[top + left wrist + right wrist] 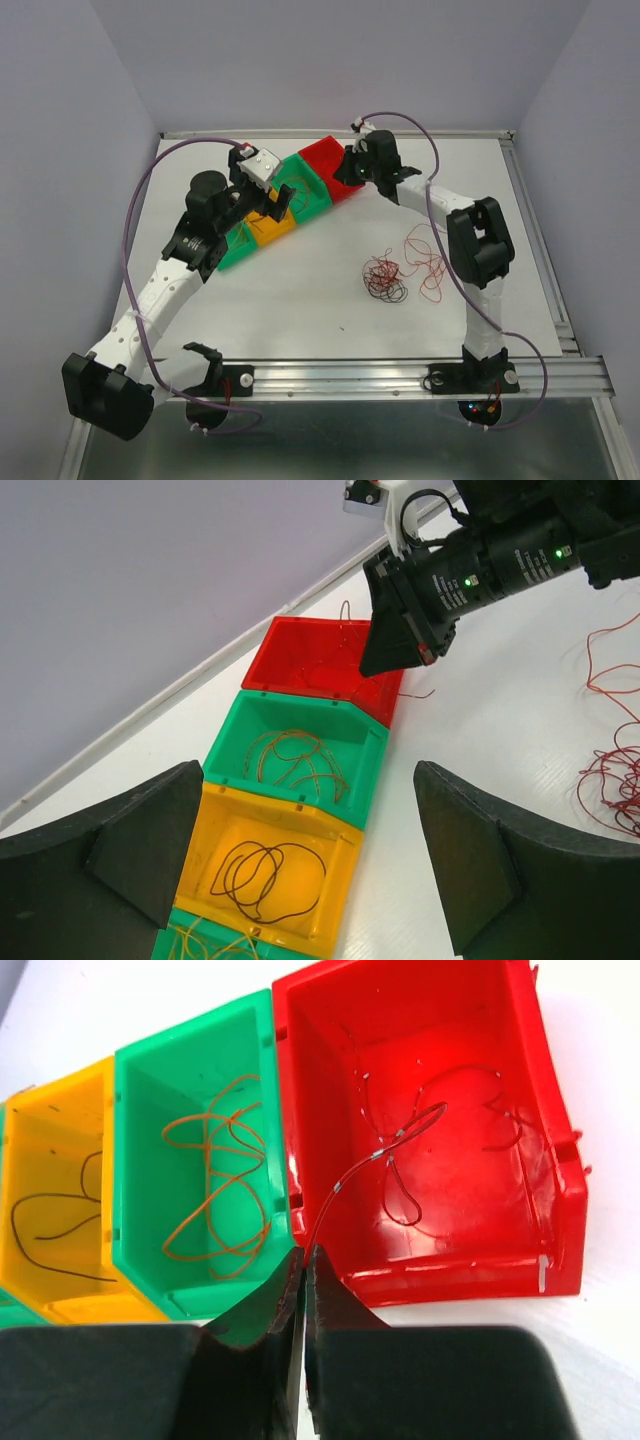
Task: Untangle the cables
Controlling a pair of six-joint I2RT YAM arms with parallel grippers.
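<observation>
White table (300,310) fills centre frame, matte. Plain lilac-grey walls box it in on three sides: back wall (330,60) across the top, left wall (60,150), right wall (595,120). Slotted aluminium rail (350,378) spans the near edge, lower frame. Thinner side rail (540,245) runs up the table's right edge. Dull grey sheet (380,440) along the bottom. Light even and diffuse, shadows soft.

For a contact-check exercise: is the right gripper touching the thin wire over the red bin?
Touching. Right wrist view: thin wire sits pinched in the shut right gripper.
</observation>
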